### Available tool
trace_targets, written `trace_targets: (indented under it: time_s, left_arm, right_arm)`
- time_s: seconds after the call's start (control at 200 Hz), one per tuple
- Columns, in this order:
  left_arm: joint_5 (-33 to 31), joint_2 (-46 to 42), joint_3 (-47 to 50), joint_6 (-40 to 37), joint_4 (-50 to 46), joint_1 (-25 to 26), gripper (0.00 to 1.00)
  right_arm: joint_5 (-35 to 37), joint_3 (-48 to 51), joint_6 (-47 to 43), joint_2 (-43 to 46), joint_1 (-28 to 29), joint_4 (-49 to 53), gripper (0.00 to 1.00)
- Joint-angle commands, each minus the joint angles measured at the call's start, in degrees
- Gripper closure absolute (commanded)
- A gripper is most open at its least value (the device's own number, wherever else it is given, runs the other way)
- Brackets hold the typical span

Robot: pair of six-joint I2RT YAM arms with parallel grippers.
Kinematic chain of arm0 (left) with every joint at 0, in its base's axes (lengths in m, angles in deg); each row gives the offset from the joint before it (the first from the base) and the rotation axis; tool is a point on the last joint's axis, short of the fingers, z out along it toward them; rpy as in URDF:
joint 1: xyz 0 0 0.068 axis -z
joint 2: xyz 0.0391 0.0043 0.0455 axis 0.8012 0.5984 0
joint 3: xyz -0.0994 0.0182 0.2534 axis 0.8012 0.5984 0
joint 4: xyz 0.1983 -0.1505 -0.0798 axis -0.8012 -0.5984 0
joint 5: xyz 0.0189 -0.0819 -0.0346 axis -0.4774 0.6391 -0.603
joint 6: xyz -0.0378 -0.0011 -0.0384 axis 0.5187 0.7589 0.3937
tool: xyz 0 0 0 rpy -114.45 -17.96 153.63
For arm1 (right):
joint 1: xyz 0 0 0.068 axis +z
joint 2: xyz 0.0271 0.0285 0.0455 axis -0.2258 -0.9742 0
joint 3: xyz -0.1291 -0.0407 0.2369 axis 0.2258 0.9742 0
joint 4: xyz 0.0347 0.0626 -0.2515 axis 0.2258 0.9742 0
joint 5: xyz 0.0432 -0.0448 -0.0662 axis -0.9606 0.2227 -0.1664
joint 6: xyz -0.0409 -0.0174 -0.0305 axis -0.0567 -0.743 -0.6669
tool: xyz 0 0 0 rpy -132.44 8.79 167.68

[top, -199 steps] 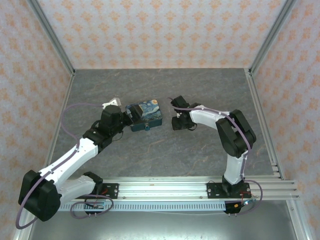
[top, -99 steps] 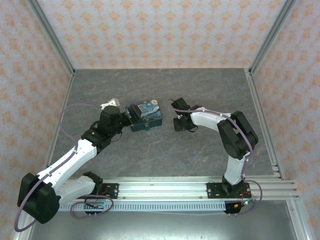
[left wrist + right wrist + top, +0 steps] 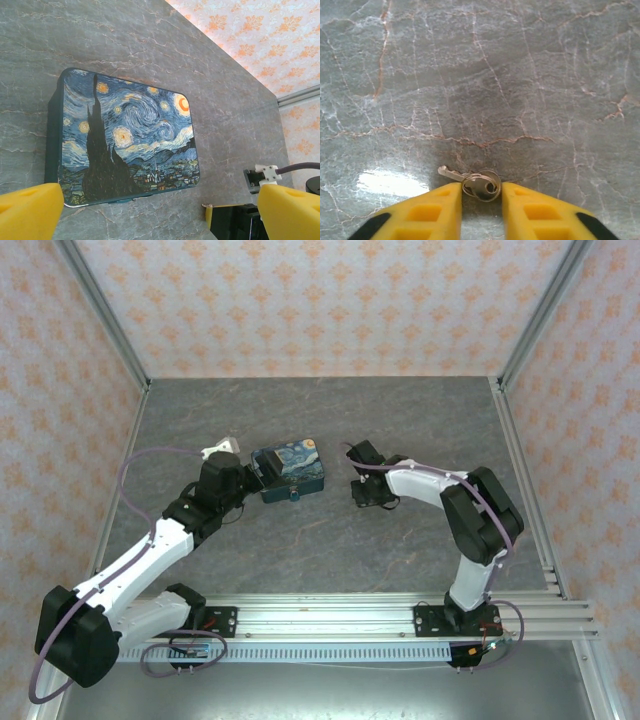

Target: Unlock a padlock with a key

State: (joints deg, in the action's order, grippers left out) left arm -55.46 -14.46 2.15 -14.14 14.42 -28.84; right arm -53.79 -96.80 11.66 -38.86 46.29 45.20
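Currently on the key pickup step. Right gripper (image 3: 481,192) has both yellow fingers pinched against the ring of the key (image 3: 479,184), which sits low on the table (image 3: 480,75). Left gripper (image 3: 250,473) is spread wide at the left end of the tin box (image 3: 290,467). Padlock (image 3: 293,496) sits at the box's near face, well apart from the key. Next, by my read: lift key, carry it over, line blade up with keyhole, which needs fine aim. Right wrist view resolves ring and blade, too small to read from top; top view gives the key-to-padlock gap.
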Motion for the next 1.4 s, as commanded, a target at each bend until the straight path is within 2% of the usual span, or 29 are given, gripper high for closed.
trace_targets:
  time_s: [0.0,0.215,0.435,0.601,0.676,0.731,0.926,1.236,1.396]
  left_arm:
    - [-1.87,0.09,-1.78,-0.93,-1.24,0.29,0.0]
    - [-1.75,-0.27,-2.25,-1.24,-1.76,0.25,0.0]
    - [-1.19,-1.06,-2.52,-1.19,-1.72,0.27,0.0]
    - [-1.11,-1.76,-2.57,-1.02,-1.92,0.21,0.0]
    - [-1.02,-1.95,-2.53,-0.95,-1.94,0.26,0.0]
    - [-0.93,-2.03,-2.57,-0.99,-1.9,0.22,0.0]
    - [-0.7,-1.94,-2.3,-0.93,-1.66,0.24,0.0]
    - [-0.72,-1.69,-2.21,-1.02,-1.87,0.25,0.0]
    - [-0.82,-1.93,-1.72,-0.86,-1.43,0.29,0.0]
  right_arm:
    - [0.51,1.27,0.38,0.7,0.37,2.87,0.82]
    - [-0.27,2.89,-0.39,2.74,0.36,0.57,1.0]
    - [-0.63,5.39,-2.74,7.66,0.06,-2.59,1.0]
    - [-2.73,4.63,-3.71,11.08,-2.59,-1.78,1.0]
    - [-4.08,2.97,-4.25,11.1,-4.73,-0.22,0.84]
    - [-4.56,1.44,-5.08,10.21,-5.76,0.74,0.76]
    - [-4.83,-3.79,-7.94,4.45,-6.69,2.65,0.62]
    - [-7.43,-9.84,-9.45,-3.13,-6.19,4.7,0.6]
    - [-6.15,-10.6,-10.46,-4.94,-5.37,5.29,0.6]
